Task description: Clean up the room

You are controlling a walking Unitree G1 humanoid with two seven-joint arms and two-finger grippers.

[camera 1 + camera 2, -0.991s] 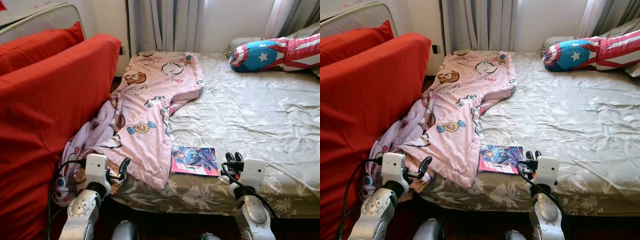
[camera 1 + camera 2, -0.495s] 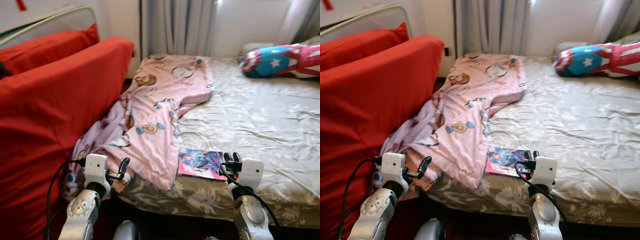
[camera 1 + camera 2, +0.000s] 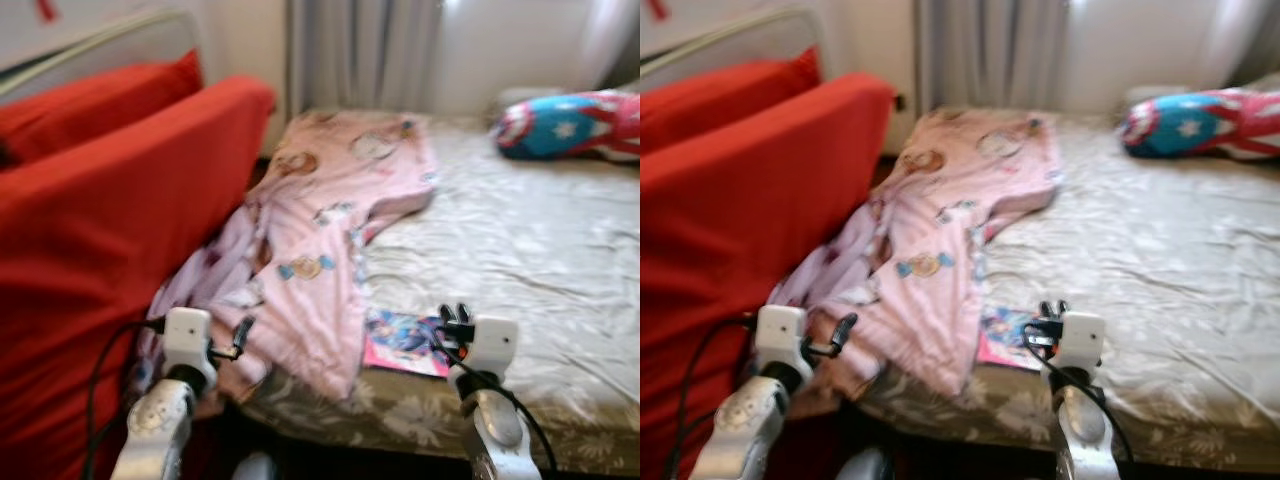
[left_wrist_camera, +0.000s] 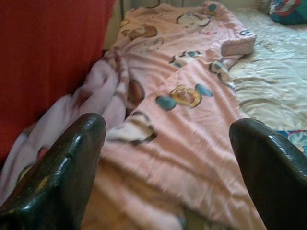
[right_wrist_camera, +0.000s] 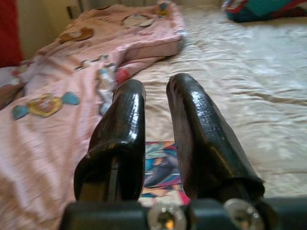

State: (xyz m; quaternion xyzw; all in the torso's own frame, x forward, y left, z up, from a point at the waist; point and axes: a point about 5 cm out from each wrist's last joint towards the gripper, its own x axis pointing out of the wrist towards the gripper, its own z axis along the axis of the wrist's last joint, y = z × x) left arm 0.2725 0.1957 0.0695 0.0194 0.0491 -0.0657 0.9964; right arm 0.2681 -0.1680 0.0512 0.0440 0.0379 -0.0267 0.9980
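The left gripper (image 4: 168,158), fingers spread, and the right gripper (image 5: 156,139), fingers nearly closed on nothing, are held at the bed's near edge. The book (image 3: 405,342) and pink blanket (image 3: 330,230) are seen closer than before, blurred, so approach is judged underway; beyond, the pillow (image 3: 570,122) is untouched.

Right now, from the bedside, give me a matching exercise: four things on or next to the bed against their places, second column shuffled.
Things:
1. pink blanket
2. comic book
3. star-patterned pillow
4. red cushion

Places:
A. far right corner of the bed
B. flat near the bed's front edge, by the right gripper
C. propped upright beside the bed's left side
D. draped along the bed's left side, spilling over the edge

Pairs: 1-D, 2-B, 3-A, 4-C
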